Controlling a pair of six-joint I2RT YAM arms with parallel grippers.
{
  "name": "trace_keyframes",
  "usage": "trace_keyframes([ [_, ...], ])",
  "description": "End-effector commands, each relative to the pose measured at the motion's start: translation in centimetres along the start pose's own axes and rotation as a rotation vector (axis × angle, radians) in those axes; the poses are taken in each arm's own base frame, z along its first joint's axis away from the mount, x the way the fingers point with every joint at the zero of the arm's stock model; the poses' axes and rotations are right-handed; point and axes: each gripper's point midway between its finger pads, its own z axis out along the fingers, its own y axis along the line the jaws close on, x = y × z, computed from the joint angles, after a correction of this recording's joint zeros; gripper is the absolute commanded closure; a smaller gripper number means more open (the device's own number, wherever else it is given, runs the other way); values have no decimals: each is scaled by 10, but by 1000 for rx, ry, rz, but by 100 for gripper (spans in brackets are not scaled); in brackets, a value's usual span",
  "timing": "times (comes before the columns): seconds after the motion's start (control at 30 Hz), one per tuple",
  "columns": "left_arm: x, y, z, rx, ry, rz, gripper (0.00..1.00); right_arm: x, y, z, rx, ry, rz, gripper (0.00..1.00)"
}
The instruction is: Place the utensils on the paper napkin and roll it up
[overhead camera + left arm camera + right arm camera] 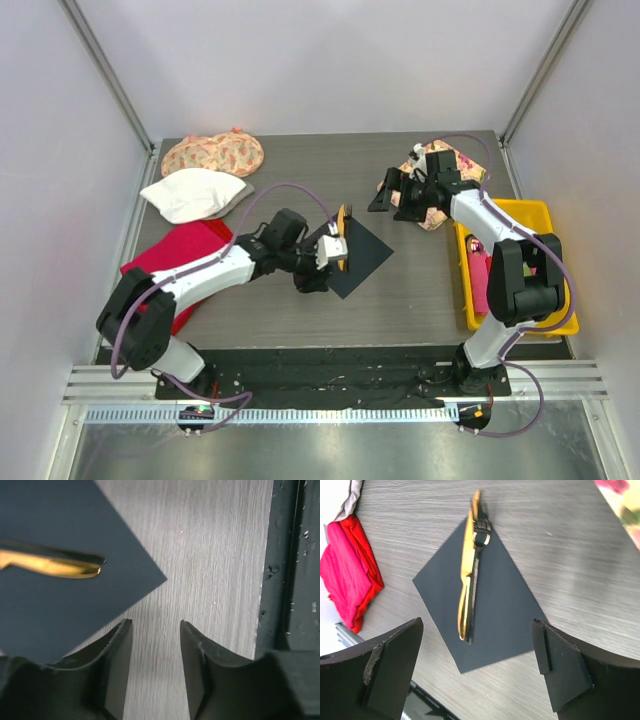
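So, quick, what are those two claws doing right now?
Left gripper: partly open, holding nothing.
Right gripper: wide open, holding nothing.

A robot lab cell: white panels [320, 60] and metal posts [110, 72] are enclosing the surface [300, 170], and a left arm [200, 272] and right arm [500, 235] are sitting bolted to a rail [340, 388] at 6 o'clock.

No text, label, brand or number can be read in any view. The paper napkin [362, 257] is plain and unmarked.
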Motion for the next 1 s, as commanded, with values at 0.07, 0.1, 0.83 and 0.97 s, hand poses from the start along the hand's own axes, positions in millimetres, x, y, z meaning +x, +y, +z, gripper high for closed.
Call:
trace_keyframes([
  [0.07, -11, 1, 37, 31, -41, 289, 60, -10, 15, -13, -119, -24, -17, 0],
  [0.1, -5, 0, 43, 46, -27, 310, 60, -9, 13, -11, -118, -18, -13, 0],
  [0.83, 11, -15, 85, 124, 4, 423, 60, 4, 4, 2, -120, 20, 36, 0],
  [0.97, 12, -13, 89, 129, 7, 419, 60, 4, 3, 1, -115, 14, 31, 0],
])
